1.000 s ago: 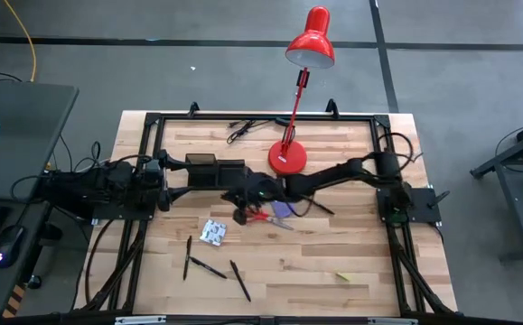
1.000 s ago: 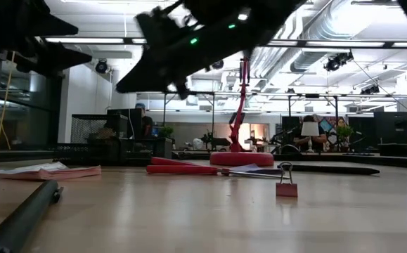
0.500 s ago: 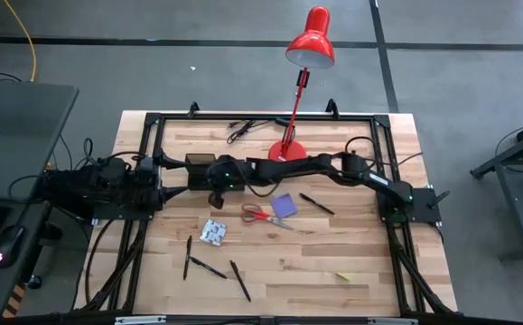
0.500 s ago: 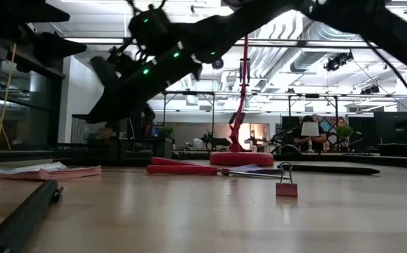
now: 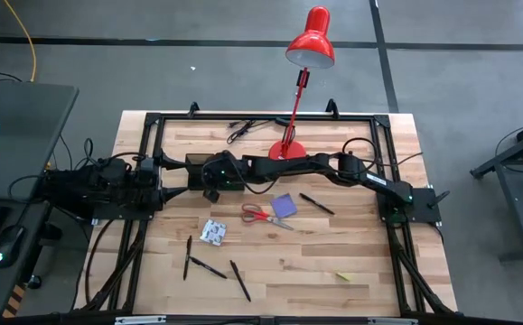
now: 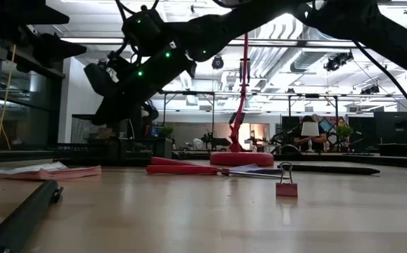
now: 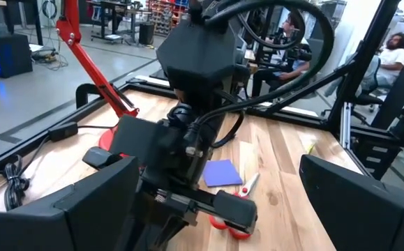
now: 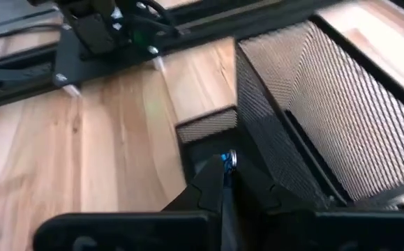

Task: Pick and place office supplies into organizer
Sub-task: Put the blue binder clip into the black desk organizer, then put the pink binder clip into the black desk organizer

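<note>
One black mesh organizer (image 5: 195, 163) at left-centre of the wooden table (image 5: 351, 244), just left of the red lamp's round base (image 5: 286, 153). Directly above its lower tray section, the right gripper (image 5: 213, 178), at the end of an arm stretched across from the right side. Clenched tight, fingers (image 8: 208, 188) pressed together in the right wrist view, tips just over the mesh wall; at the very tips a small blue-and-silver bit (image 8: 227, 160), too small to identify.

Loose on the boards, nearer than the organizer and to its right: red-handled scissors (image 5: 263, 215), with the purple pad (image 5: 284, 205) touching or just beside the blades. Just right of the pad, one black pen (image 5: 316, 204). Near-left of the scissors, well apart, the patterned packet (image 5: 212, 232). Nearer still, three more pens (image 5: 209, 268), spread out and not touching.

Just left of the organizer, high over the table, the left gripper (image 5: 163, 174), released and spread wide, fingers (image 7: 83, 209) far apart and empty in its wrist view.

At the far edge, a black cable (image 5: 243, 131). In the low view, a small pink binder clip (image 6: 285, 184) upright on the table.
</note>
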Motion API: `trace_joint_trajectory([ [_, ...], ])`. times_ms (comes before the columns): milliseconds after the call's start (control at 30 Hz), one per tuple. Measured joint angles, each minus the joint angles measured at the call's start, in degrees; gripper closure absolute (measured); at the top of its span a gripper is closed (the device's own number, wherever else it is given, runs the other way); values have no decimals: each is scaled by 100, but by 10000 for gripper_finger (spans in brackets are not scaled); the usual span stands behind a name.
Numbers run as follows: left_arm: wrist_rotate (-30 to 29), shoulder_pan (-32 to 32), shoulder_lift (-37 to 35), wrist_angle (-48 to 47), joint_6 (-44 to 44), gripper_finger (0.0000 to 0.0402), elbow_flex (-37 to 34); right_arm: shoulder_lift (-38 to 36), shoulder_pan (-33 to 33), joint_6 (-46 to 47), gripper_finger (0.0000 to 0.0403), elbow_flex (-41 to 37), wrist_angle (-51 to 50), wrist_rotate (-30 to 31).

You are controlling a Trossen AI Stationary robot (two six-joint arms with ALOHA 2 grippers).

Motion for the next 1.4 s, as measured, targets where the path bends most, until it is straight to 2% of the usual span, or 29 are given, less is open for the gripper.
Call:
trace_joint_trajectory([
  [400,0,0,0,-38,-1,21,0,0,4,-97,281,0,101,52],
  [633,-5,0,0,-181,-1,21,0,0,80,-278,244,0,-106,-56],
  [800,-22,0,0,-169,0,21,0,0,303,-289,243,0,-692,-30],
  [1267,-25,0,0,-195,-1,21,0,-84,1393,-270,277,-21,-1377,283],
  [1400,-28,0,0,-209,-1,21,0,-90,1864,-161,281,-148,-1259,719],
])
